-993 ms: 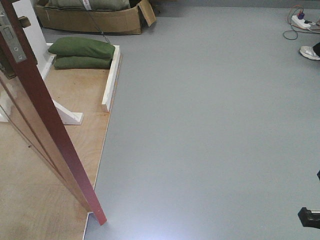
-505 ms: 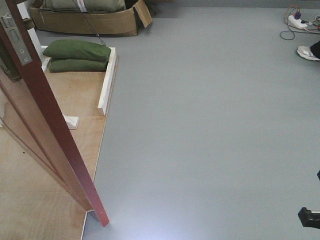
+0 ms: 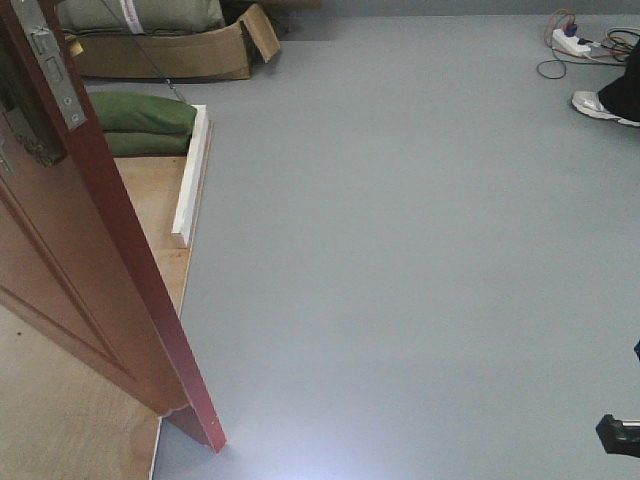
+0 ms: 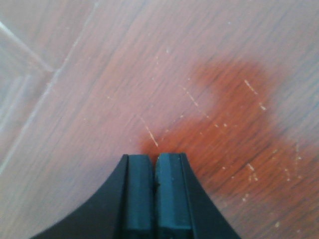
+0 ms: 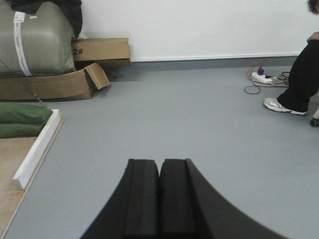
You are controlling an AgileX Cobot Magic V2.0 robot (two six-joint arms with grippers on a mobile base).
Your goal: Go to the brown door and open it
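Since half a second ago the brown door (image 3: 105, 250) has slid rightward and grown in the front view, and it now covers the small white bracket that showed behind it. The green bags (image 3: 140, 113) and the cardboard box (image 3: 165, 55) have drifted down and left.

The door stands at the left of the front view, its edge toward me, and its top and left part are cut off by the frame. The silver latch plate (image 3: 55, 65) is plain on the edge. The fitting on the door's face (image 3: 28, 125) is dark and clipped, so I cannot make it out. A black part at the lower right corner (image 3: 618, 435) is also cut off and I cannot tell what it is.

Only the left wrist view shows the left jaws. They are pressed together with nothing between them, close against blurred, scratched reddish wood (image 4: 209, 84). I cannot tell whether they touch it.

Only the right wrist view shows the right jaws, clenched and empty over the grey floor (image 5: 199, 124). It also shows a dark trouser leg (image 5: 304, 79) above the shoe (image 5: 284, 105), where the front view gives only the shoe and a sliver of the leg.
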